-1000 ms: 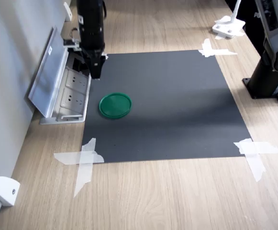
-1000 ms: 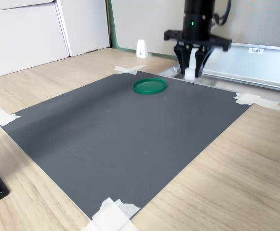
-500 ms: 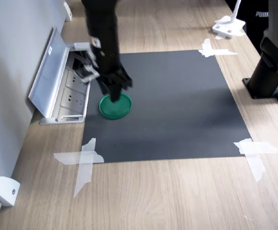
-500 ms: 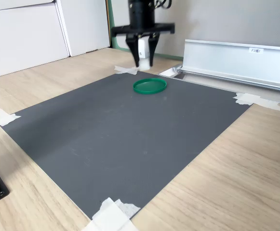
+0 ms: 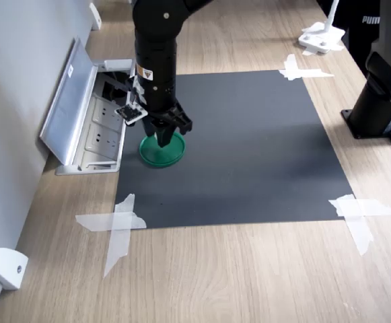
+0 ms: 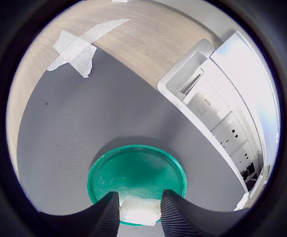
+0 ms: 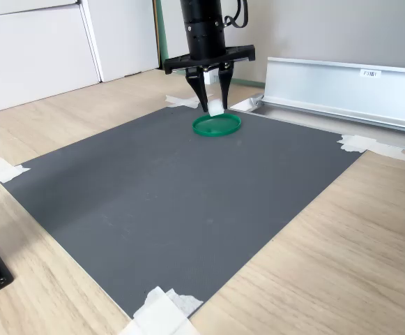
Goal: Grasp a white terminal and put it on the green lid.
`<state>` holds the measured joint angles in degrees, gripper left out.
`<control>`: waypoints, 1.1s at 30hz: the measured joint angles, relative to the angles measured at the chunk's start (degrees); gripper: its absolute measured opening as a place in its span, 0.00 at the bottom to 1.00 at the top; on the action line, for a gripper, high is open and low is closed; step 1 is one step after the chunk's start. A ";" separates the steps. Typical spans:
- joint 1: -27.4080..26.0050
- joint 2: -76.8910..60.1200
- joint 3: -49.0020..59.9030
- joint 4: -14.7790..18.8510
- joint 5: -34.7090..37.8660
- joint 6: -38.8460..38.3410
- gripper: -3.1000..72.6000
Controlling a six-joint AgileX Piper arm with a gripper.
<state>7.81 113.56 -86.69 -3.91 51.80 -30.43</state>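
The pincer is clamped on the white terminal, hanging just above the green lid; placing is in hand; next, I judge, lower slightly and part the jaws.

In the first exterior view the gripper covers part of the green lid and hides all but a sliver of the white terminal. In the wrist view the lid is partly covered by the 2 fingers, and the terminal shows only between them. Whether the terminal touches the lid in the second exterior view cannot be told.
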 joint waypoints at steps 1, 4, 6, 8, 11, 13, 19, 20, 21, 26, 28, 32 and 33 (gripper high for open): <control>0.00 0.08 0.00 -0.05 0.00 -0.27 0.46; 0.00 0.88 0.00 -0.11 0.00 -0.68 0.46; 0.00 1.38 0.00 -0.11 0.05 -0.82 0.46; 0.00 1.92 0.00 -0.11 0.05 -1.00 0.46; 0.00 1.98 0.00 0.13 0.05 -1.06 0.50; 0.00 1.98 0.00 0.43 0.05 -0.36 0.57; 0.00 1.73 0.00 3.04 0.05 0.29 0.73; 0.00 1.32 0.00 3.46 -0.01 0.39 0.74; 0.00 0.64 0.00 3.91 -0.01 0.41 0.74; 0.00 -5.94 0.00 4.97 -0.99 1.94 0.75; -0.23 -9.58 0.00 5.10 -1.45 5.07 0.75; -2.33 -17.05 0.58 6.30 -1.91 11.88 0.68; -3.04 -18.76 0.94 6.47 -2.47 12.73 0.65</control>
<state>4.77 94.80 -85.75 2.56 49.32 -17.71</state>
